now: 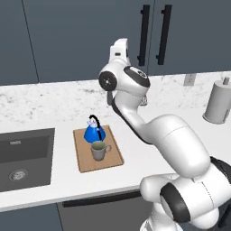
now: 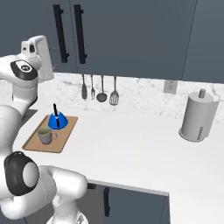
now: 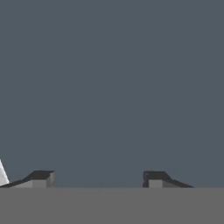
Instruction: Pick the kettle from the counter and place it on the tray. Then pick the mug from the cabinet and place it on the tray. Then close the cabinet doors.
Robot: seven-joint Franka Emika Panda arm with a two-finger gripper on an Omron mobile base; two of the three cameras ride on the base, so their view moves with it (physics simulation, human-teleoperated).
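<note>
**Last step in hand: the cabinet doors**

In the left base view, the kettle (image 1: 94, 132) and the mug (image 1: 99, 150) are both seen standing on the tray (image 1: 85, 163), which lies on the counter (image 1: 135, 149) beside a sink (image 1: 25, 155). The first two steps are therefore judged as done. The arm is raised toward the cabinet doors (image 1: 90, 36), which look shut here, the two bar handles (image 1: 144, 35) standing side by side.

In the right base view, the same is shown: kettle and mug on the tray, and the door panels flush, with a paper towel holder (image 2: 197, 116) far to the right.

In the hand view, the gripper (image 3: 98, 177) is held released, with nothing between its fingertips (image 3: 40, 177), facing a flat slate-blue surface, probably a door. Whether it is touched cannot be told. Next, it is to be checked that the doors are fully shut; if a gap is left, a gentle push is needed.
</note>
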